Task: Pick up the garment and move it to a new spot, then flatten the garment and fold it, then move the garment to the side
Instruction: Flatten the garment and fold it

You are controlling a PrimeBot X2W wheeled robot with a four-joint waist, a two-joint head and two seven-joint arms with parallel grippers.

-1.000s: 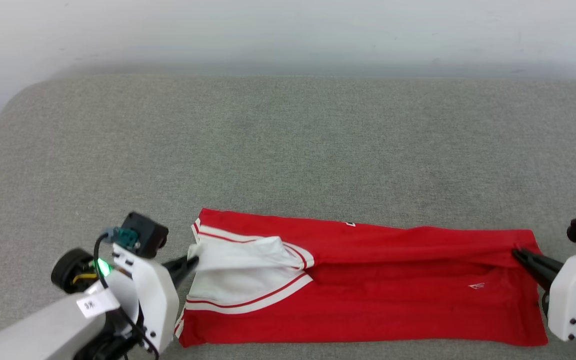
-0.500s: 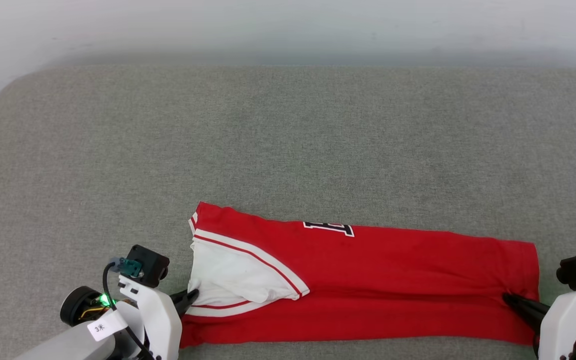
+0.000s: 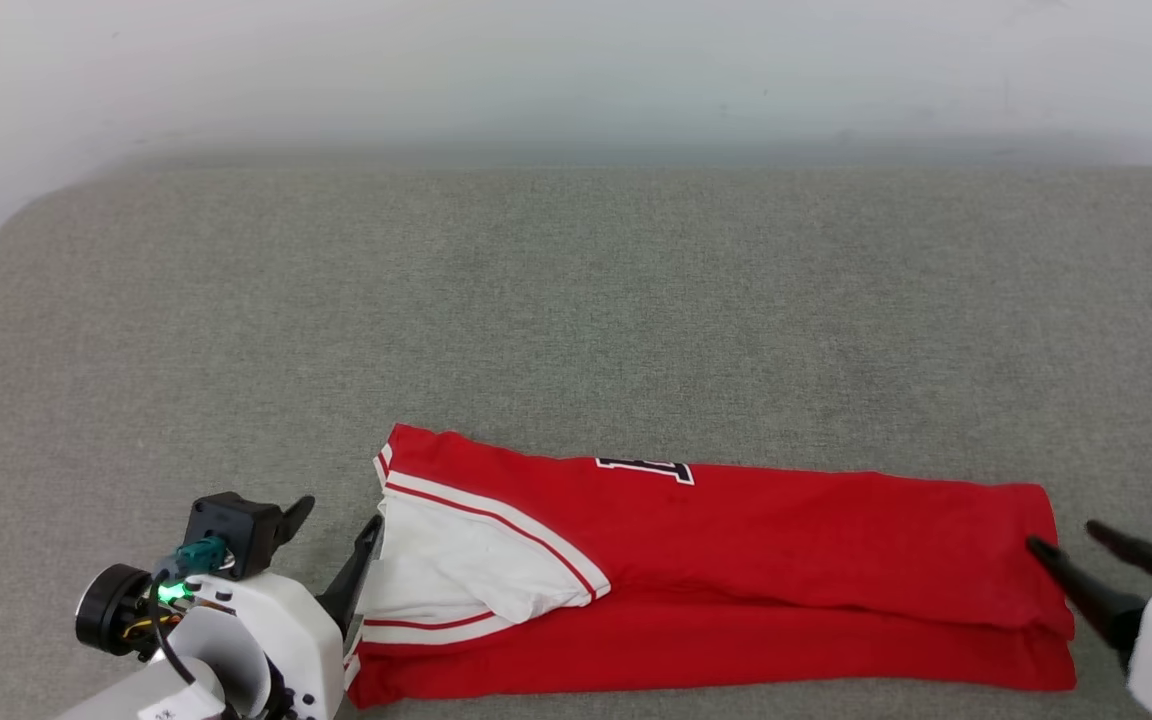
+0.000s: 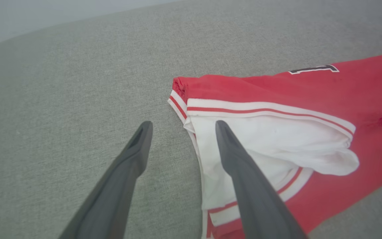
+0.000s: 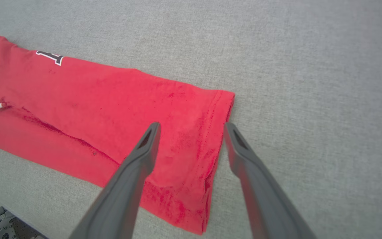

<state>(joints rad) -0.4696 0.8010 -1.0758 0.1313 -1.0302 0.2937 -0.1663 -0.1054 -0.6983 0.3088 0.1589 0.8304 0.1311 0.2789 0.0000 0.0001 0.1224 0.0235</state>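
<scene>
garment (image 3: 786, 550) between left pincer (image 3: 339, 512), right pincer (image 3: 1062, 534)

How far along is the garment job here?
Done: the garment lies flat on the cushion, folded lengthwise into a long strip. In hand: nothing; the left gripper and right gripper stand open at its ends. Left: likely cross folds, then moving it aside.

Head camera high, wrist cameras low
The red T-shirt (image 3: 786, 540) was seen whole from above, and its ends closely from each wrist.
</scene>
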